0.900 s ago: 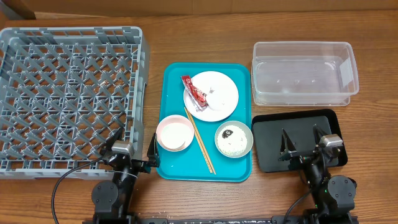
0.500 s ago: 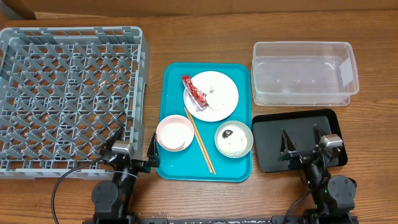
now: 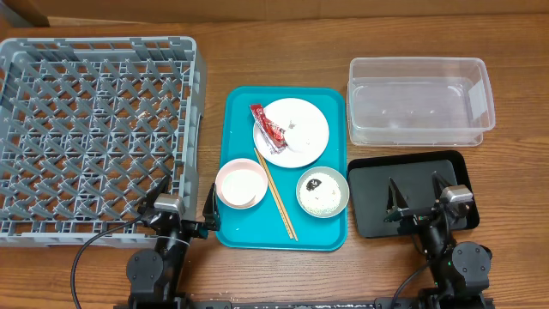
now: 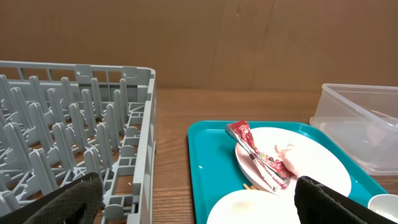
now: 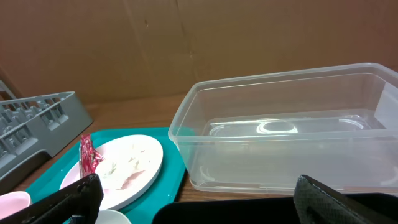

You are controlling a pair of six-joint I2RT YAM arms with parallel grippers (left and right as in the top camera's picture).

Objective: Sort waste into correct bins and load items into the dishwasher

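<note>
Plainly, the left gripper gapes wide and empty between rack and teal tray, the right gripper likewise over the black tray near the tub, while plate, wrapper, pink bowl, green bowl and chopsticks lie on the teal tray.

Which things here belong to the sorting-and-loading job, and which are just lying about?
Job: red wrapper, rice, white plate, pink bowl, grey-green bowl, chopsticks, clear tub, black tray, dish rack.
Lying about: teal serving tray, brown backdrop.
</note>
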